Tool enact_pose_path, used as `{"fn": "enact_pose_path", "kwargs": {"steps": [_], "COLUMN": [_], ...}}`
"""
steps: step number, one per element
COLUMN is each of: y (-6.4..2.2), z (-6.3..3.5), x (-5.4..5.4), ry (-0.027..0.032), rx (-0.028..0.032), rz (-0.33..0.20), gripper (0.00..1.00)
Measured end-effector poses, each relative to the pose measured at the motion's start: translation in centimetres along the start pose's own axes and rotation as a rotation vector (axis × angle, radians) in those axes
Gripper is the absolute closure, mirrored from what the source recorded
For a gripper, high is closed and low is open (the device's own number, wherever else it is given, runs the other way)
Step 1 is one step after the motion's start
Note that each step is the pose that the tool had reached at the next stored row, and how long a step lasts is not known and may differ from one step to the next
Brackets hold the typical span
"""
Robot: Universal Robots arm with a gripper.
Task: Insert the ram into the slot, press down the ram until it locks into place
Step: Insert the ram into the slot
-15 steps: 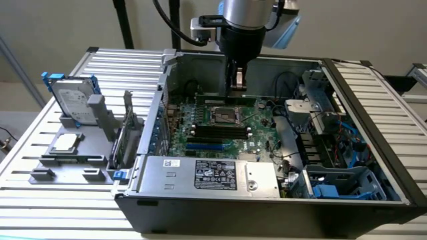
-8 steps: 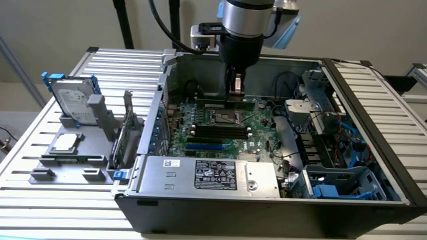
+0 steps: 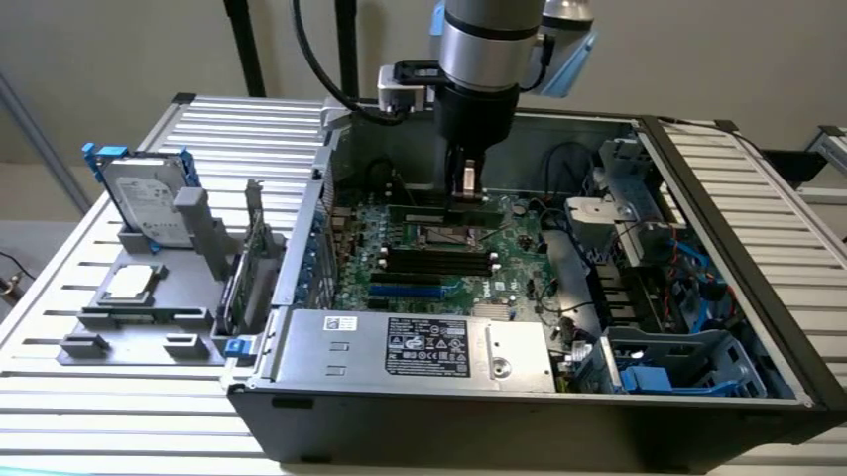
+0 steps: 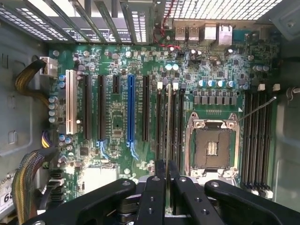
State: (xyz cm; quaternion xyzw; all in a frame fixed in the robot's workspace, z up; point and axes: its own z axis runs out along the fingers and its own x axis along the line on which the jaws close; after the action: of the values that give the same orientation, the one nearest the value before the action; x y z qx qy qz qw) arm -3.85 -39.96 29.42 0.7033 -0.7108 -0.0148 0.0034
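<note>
Gripper point(image 4: 167, 171) clamps the ram point(image 4: 168, 131) edge-on, poised over the memory slots point(image 4: 181, 126) beside the CPU socket point(image 4: 212, 147). Risk, I'd say: any skew and pressing could jam it or leave it unlocked.

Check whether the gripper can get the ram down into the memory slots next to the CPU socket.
Probably yes. The gripper holds the ram edge-on, lined up with the black memory slots. They look empty, and nothing appears to cross the space between.
</note>
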Motion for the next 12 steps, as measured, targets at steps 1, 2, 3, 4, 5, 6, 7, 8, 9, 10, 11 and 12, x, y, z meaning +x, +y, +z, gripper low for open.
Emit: {"fn": "enact_pose_path", "kwargs": {"steps": [1,2,3,4,5,6,7,8,9,10,11,12], "y": [0.0,-0.01,-0.01,-0.02,-0.03,-0.03,-0.03,-0.04,-0.04,-0.04,-0.05,-0.06], "z": [0.17,0.37,0.55,0.73,0.91,1.09,1.28,1.45,1.64,1.83,2.01,2.19], "x": [0.0,0.0,0.0,0.0,0.0,0.0,0.0,0.0,0.0,0.1,0.1,0.1], "ry": [0.0001,0.0,0.0,-0.0001,-0.0001,-0.0002,0.0,0.0,-0.0001,-0.0002,-0.0002,0.0001], "rx": [0.0,0.0001,0.0001,0.0001,0.0001,0.0002,0.0001,0.0001,0.0001,0.0002,0.0002,0.0], "rz": [0.001,0.001,0.002,0.002,0.002,0.003,0.003,0.003,0.003,0.003,0.003,0.003], "gripper": [0.86,0.86,0.86,0.86,0.86,0.86,0.86,0.86,0.86,0.86,0.86,0.86]}}
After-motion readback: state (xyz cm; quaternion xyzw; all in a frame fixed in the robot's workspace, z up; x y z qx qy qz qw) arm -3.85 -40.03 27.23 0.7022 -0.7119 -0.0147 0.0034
